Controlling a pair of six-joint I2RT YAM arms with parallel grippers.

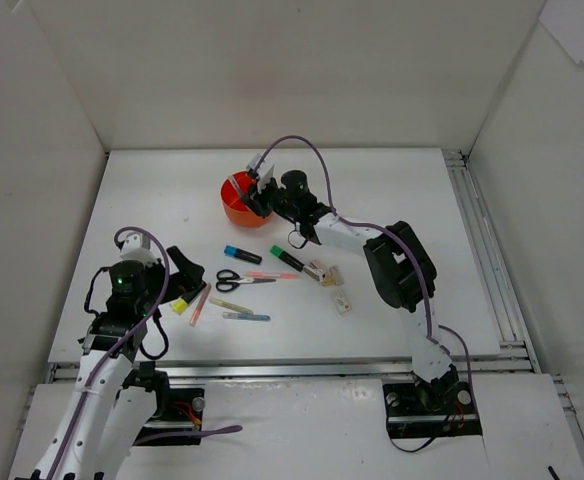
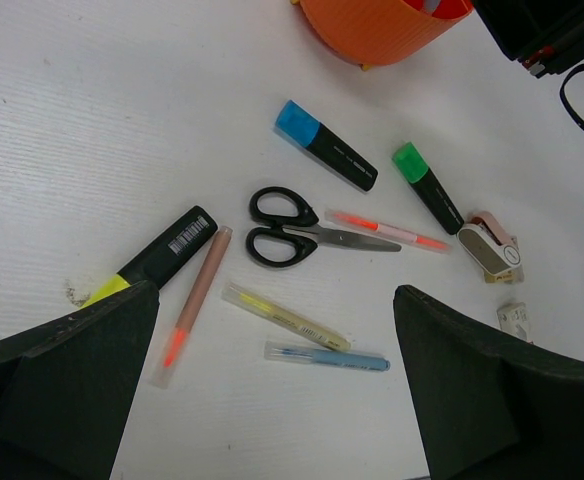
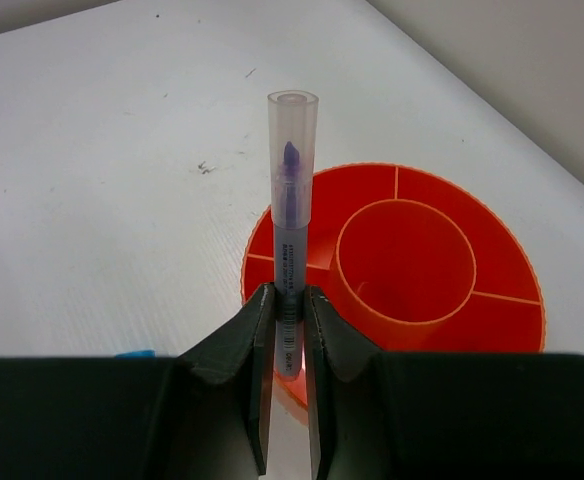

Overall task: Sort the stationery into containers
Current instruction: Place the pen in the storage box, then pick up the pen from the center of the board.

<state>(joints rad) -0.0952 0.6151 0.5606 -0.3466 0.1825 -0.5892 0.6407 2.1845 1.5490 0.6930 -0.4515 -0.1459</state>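
Step in hand: drop-off of one pen. Right claw (image 3: 288, 300) is pinching a purple pen (image 3: 292, 180) by its lower barrel. The pen stands upright with its clear cap up, over the rim of the orange organiser (image 3: 512, 270) on the side away from the central cup.

The ring compartments and the cup that show in the wrist view look bare.

Next move, as I judge it: carry the pen a little further in, over the cup or a ring slot, lower it and let go. The pen is tall and the organiser low, so it may lean or tip out of a shallow slot. The cup looks the safer target.

Left claw (image 2: 277, 295) is spread and holds nothing. It hangs over the loose pile on the bench (image 2: 92, 120), well on the near side of the organiser.

In the pile:
- scissors (image 2: 292, 232)
- blue marker (image 2: 324, 145) and green marker (image 2: 427, 185), nearest the organiser
- yellow marker (image 2: 157, 258)
- four thin pens, one of them beside the scissors
- small erasers (image 2: 490, 250)

Most of the sort is not yet done.

Writing:
- The yellow marker has a white barcode label on its black barrel.
- The purple pen has a barcode and fine print.
- The blue marker has a line of small print.
- No brand name is legible on any of them.
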